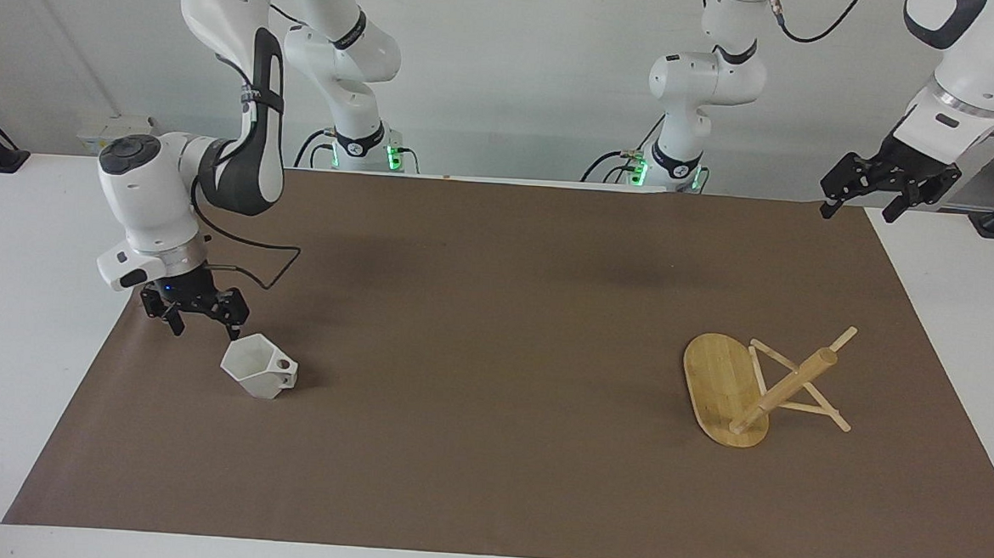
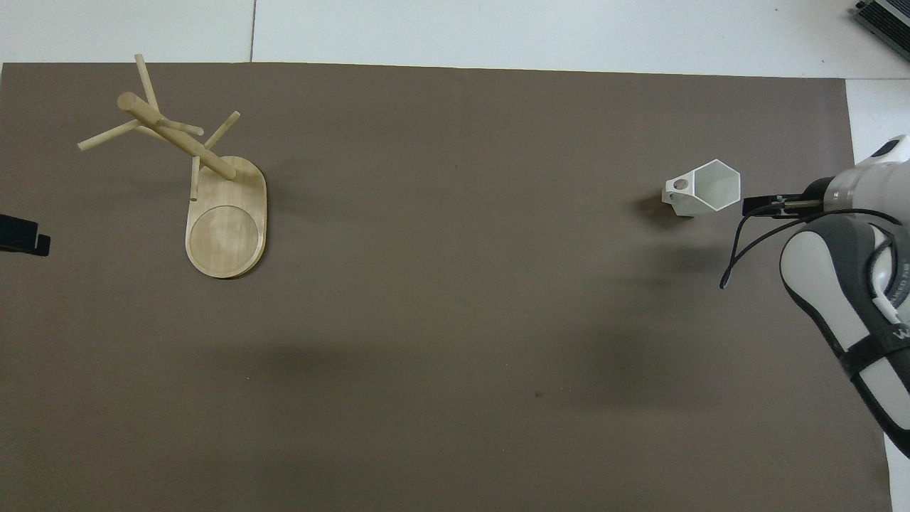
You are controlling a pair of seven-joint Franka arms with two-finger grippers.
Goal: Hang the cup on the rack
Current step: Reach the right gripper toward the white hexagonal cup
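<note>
The white faceted cup (image 1: 256, 368) (image 2: 704, 188) sits on the brown mat toward the right arm's end, its mouth showing from above and its pierced handle pointing toward the table's middle. My right gripper (image 1: 207, 332) (image 2: 755, 208) hangs low and open just beside the cup, on the side toward the right arm's end, with nothing between its fingers. The bamboo rack (image 1: 717, 380) (image 2: 227, 220) stands upright toward the left arm's end, its pegs clear of the mat. My left gripper (image 1: 856, 215) (image 2: 21, 238) waits open, raised over the mat's corner.
A brown mat (image 1: 495, 313) covers most of the white table (image 1: 28, 288). The right arm's black cable (image 1: 251, 270) loops down close to the mat beside its wrist.
</note>
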